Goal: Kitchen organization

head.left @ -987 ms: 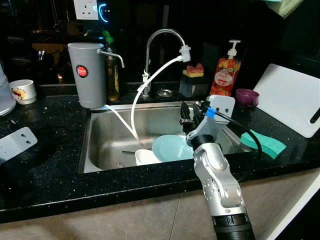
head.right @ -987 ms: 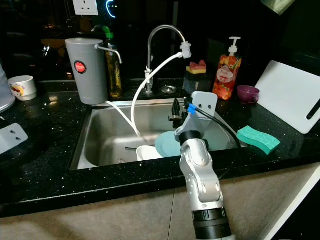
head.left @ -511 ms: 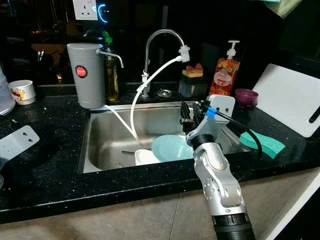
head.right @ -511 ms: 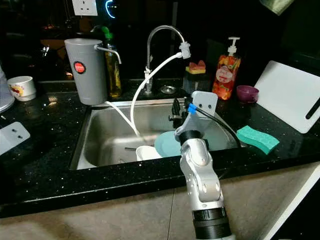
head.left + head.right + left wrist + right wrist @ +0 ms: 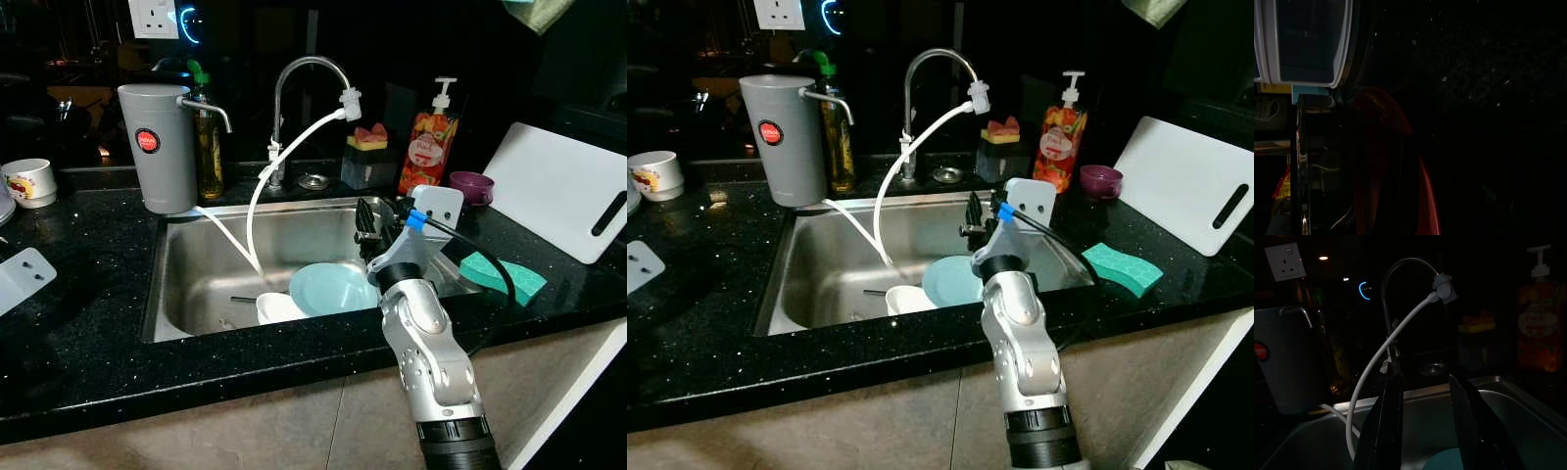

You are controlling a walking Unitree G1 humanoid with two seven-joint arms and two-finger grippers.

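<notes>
While the right pincer (image 5: 370, 217) is hovering spread and empty over the sink (image 5: 167, 284), the teal plate (image 5: 328, 290) is lying just below-left.

— Sink contents?
— A light blue plate (image 5: 333, 288) lies tilted in the steel sink (image 5: 191, 284), near its front wall. A white bowl (image 5: 279, 307) sits just beside it on the robot's left, touching or overlapping its edge.

— Anything else on them?
— A white hose (image 5: 263, 191) runs from the tap (image 5: 294, 73) down into the sink, looping back up just behind the bowl.
</notes>
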